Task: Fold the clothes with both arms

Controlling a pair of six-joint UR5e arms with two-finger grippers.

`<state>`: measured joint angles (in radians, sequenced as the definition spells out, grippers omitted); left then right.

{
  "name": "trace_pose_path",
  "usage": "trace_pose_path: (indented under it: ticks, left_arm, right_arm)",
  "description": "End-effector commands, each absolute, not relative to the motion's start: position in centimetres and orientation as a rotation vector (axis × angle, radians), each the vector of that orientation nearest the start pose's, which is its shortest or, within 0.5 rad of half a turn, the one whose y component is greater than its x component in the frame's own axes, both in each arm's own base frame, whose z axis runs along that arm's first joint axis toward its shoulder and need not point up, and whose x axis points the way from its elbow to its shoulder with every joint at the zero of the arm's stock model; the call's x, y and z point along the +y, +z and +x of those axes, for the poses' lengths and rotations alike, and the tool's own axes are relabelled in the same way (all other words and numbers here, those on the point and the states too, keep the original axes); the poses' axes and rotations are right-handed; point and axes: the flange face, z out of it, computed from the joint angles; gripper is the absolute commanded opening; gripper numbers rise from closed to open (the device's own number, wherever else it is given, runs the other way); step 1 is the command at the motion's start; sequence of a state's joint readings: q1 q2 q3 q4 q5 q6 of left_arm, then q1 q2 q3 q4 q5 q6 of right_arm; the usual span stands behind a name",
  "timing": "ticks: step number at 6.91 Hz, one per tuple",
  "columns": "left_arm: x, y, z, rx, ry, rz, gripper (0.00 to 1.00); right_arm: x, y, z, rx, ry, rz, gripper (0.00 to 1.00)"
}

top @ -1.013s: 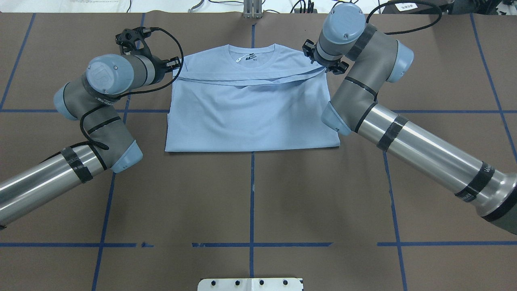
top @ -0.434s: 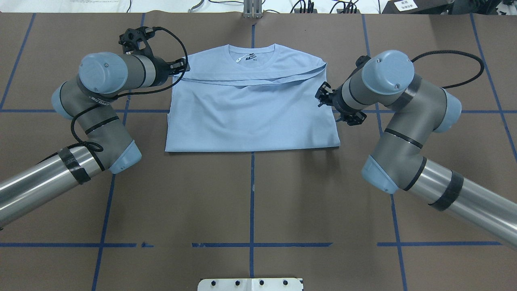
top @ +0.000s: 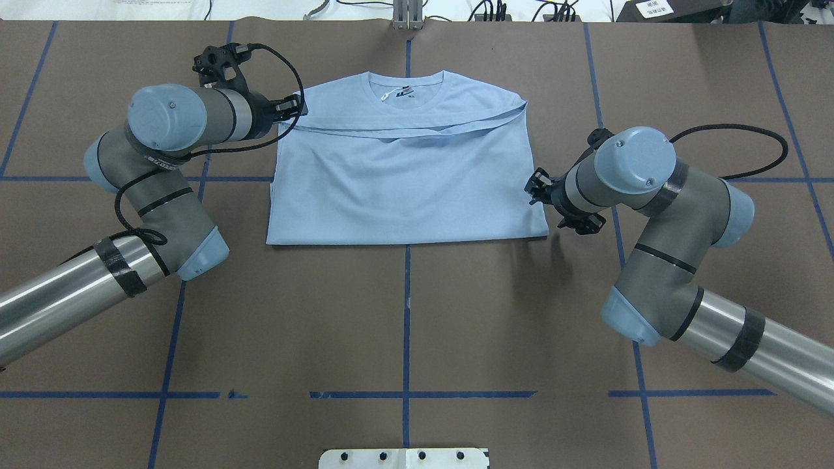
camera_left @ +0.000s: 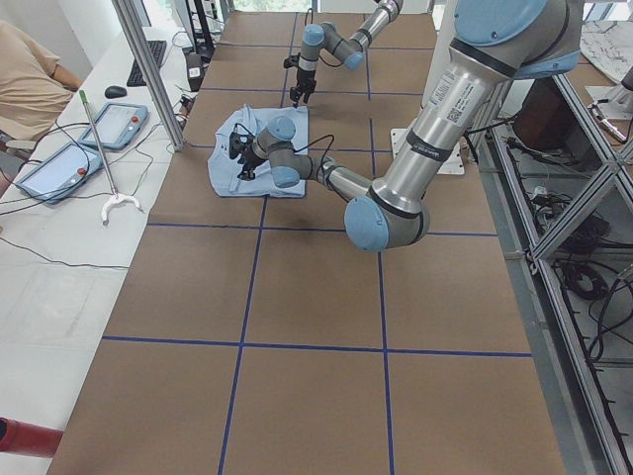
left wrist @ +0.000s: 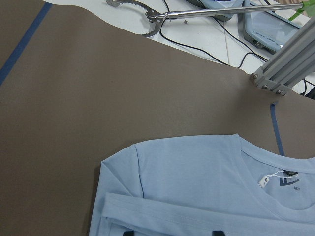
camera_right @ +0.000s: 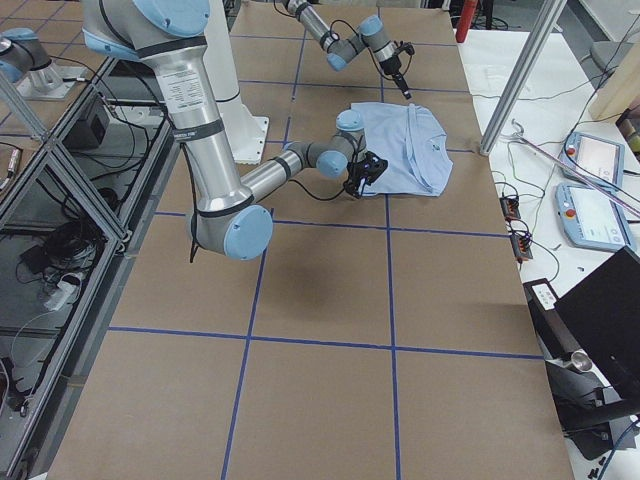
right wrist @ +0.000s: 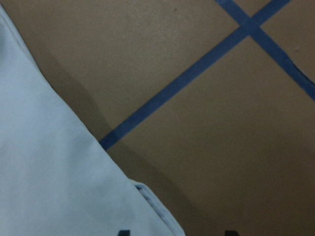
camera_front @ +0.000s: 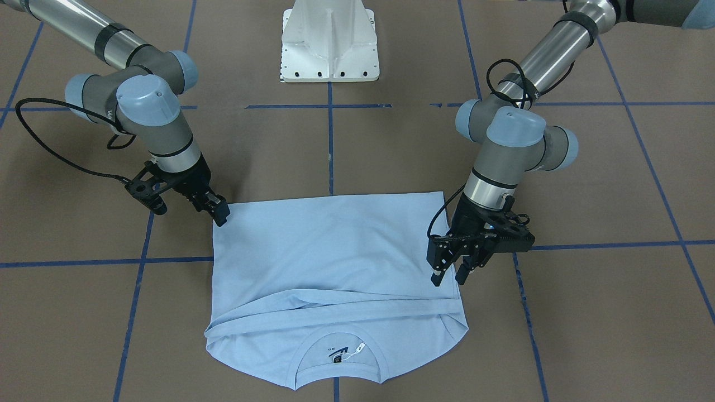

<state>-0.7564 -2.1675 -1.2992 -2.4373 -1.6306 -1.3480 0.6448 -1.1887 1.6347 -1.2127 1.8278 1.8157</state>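
The light blue T-shirt lies folded flat at the far middle of the table, collar and neck tag away from the robot. Its chest print is hidden. My left gripper is open at the shirt's far left corner, over the folded-in sleeve band; in the front view its fingers stand apart just above the cloth. My right gripper is open and empty at the shirt's near right corner; in the overhead view it sits at the shirt's right edge.
The white pedestal base stands at the robot's side of the brown, blue-taped table. An aluminium post rises at the far edge. Cables, a grabber tool and teach pendants lie on the white bench beyond.
My right arm has swung from the shirt's far right corner back along its right edge to the near right corner. My left gripper has stayed at the far left corner.
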Motion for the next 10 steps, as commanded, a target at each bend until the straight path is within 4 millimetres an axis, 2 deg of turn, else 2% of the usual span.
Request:
trace_pose_path:
  ticks: [1,2,4,6,8,9,10]
  left_arm:
    - [-60.1,33.2,45.0,1.087,-0.434,0.520,0.61]
    - [-60.1,33.2,45.0,1.087,-0.434,0.520,0.61]
    - [-60.1,33.2,45.0,1.086,-0.434,0.519,0.61]
    - [-60.1,33.2,45.0,1.086,-0.436,0.518,0.61]
    - [-59.8,32.3,45.1,1.111,-0.424,0.503,0.61]
    - [-58.8,30.8,44.7,1.166,-0.381,0.461,0.61]
    - [-58.2,30.0,44.7,1.207,-0.384,0.404,0.61]
  right_arm:
    - [-46.9,38.3,-46.5,-0.850,0.722,-0.085,0.70]
    - [-46.8,38.1,-46.4,-0.854,0.720,-0.086,0.59]
    - [-46.6,38.4,-46.3,-0.849,0.719,-0.089,0.00]
    - [-46.6,38.3,-46.4,-0.850,0.715,-0.087,0.00]
    - [-45.5,36.4,-44.4,-0.897,0.705,-0.075,0.00]
    - [-43.1,36.0,-42.5,-0.919,0.686,-0.077,0.00]
    - [-39.0,36.7,-40.1,-0.919,0.653,-0.096,0.00]
